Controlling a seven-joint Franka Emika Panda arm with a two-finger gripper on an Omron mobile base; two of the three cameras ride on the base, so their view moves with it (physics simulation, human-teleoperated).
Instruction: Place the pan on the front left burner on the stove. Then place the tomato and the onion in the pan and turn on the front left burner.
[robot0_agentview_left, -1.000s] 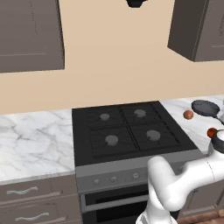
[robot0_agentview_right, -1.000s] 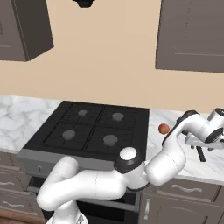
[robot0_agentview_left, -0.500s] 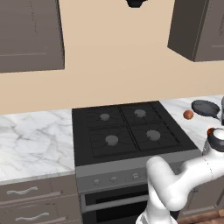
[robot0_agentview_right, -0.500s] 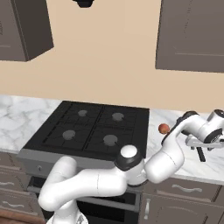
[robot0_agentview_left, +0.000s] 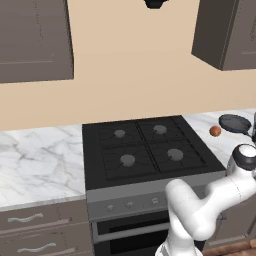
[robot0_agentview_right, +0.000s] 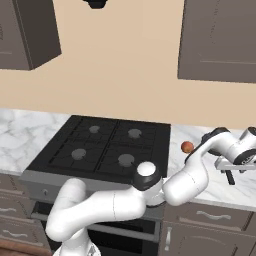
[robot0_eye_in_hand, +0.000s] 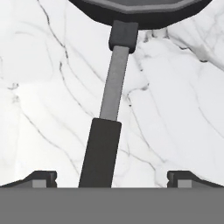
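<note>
White marble counter (robot0_eye_in_hand: 175, 109) right of black four-burner stove (robot0_agentview_left: 145, 147) carrying small dark grey frying pan (robot0_agentview_left: 235, 123). Arm reaching further right than second ago, wrist dropping toward pan. Claw (robot0_eye_in_hand: 109, 180) spread wide, straddling long handle. Pan not yet lifted; grasp coming next.

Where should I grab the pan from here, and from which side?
Grip the pan by its long handle, on the thick dark end nearest the gripper. That end lies flat on the marble counter between the open fingertips, so come straight down and close across its width.
</note>
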